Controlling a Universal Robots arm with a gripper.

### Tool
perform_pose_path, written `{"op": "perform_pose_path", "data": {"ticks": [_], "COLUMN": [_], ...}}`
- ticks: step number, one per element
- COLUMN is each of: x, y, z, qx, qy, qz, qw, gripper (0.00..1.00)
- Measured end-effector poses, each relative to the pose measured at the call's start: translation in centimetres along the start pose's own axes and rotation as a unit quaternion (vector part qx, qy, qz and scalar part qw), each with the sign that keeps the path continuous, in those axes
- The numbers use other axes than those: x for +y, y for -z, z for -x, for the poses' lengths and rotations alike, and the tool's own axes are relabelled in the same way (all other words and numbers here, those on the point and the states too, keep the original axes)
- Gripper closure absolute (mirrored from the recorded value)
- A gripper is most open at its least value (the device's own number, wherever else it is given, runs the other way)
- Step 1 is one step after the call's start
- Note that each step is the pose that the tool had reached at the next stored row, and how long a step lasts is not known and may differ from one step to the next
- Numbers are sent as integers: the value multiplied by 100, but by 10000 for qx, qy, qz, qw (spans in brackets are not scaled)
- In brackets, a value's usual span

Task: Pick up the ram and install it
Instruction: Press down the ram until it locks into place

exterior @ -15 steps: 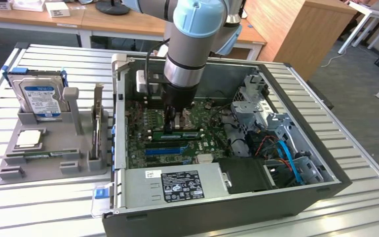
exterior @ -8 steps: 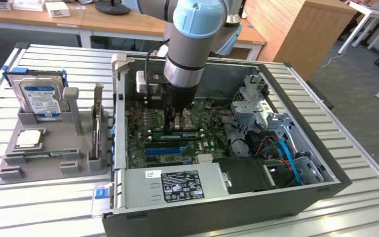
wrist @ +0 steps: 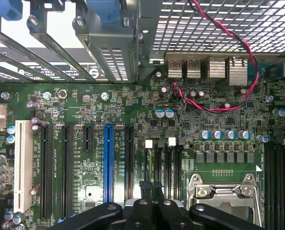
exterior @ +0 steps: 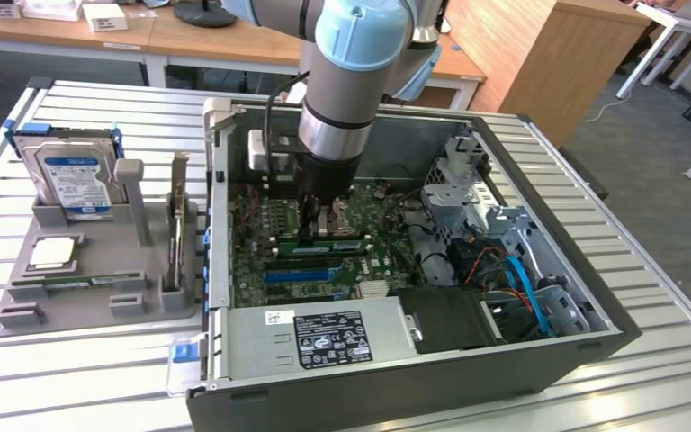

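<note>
The ram (exterior: 336, 245), a narrow green stick with a pale label, stands on edge in a memory slot of the motherboard (exterior: 276, 236) inside the open computer case (exterior: 538, 162). The arm reaches straight down into the case. My gripper (exterior: 313, 232) is shut, its black fingers pressed together right over the ram's upper edge; whether they touch it I cannot tell. In the wrist view the closed gripper (wrist: 152, 188) hangs over the row of memory slots (wrist: 168, 163), beside the silver processor socket (wrist: 223, 194). Nothing shows between the fingers.
A grey tray (exterior: 141, 301) at the exterior view's left holds a hard drive (exterior: 76, 175), a square silver chip (exterior: 55, 254), an upright card (exterior: 179, 225) and a thin green strip (exterior: 82, 283) in its front groove. Cables, a drive cage (exterior: 466, 193) and the power supply (exterior: 321, 337) crowd the case.
</note>
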State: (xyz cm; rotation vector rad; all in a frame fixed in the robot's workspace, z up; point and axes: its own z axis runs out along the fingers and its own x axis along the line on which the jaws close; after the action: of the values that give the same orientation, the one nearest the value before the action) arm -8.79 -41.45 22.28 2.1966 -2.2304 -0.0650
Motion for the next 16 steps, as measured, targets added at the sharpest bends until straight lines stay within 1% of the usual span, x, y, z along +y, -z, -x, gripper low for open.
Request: {"op": "perform_pose_path", "data": {"ticks": [11, 13, 16], "x": [-1, -2, 2], "y": [-12, -1, 60], "z": [0, 2, 2], "qx": [-1, -9, -1], "qy": [0, 1, 1], "qz": [0, -7, -1], "qw": [10000, 10000, 10000], "gripper": [89, 89, 89]}}
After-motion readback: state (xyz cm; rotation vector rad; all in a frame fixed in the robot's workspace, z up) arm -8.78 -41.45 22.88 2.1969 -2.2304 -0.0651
